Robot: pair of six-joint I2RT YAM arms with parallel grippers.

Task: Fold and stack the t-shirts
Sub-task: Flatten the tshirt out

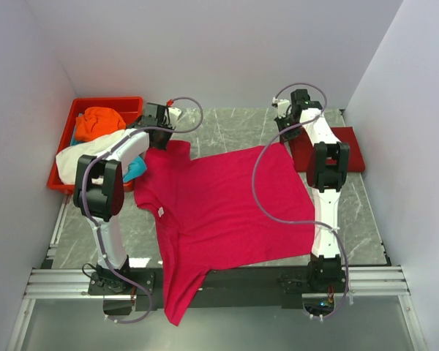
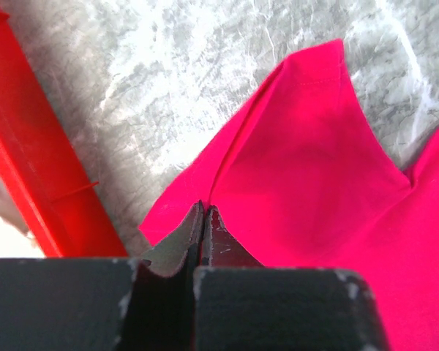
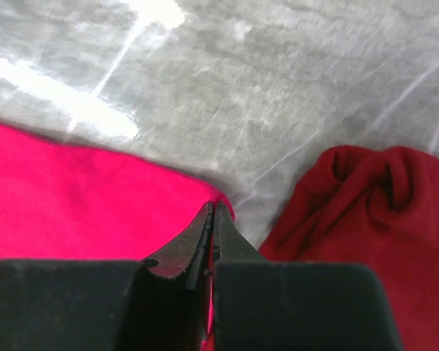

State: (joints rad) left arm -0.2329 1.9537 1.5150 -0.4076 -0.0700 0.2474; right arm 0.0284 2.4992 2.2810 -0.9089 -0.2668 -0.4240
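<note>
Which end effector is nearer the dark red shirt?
Right. The right end effector pinches the pink shirt at its corner, just beside the dark red shirt. The left end effector grips the opposite end, by the red tray.

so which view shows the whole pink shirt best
Top external: the pink shirt lies spread out, almost all in view, one sleeve hanging off the table. Left wrist shows only a sleeve pinched in the left pincer; right wrist only a hem corner in the right pincer.
</note>
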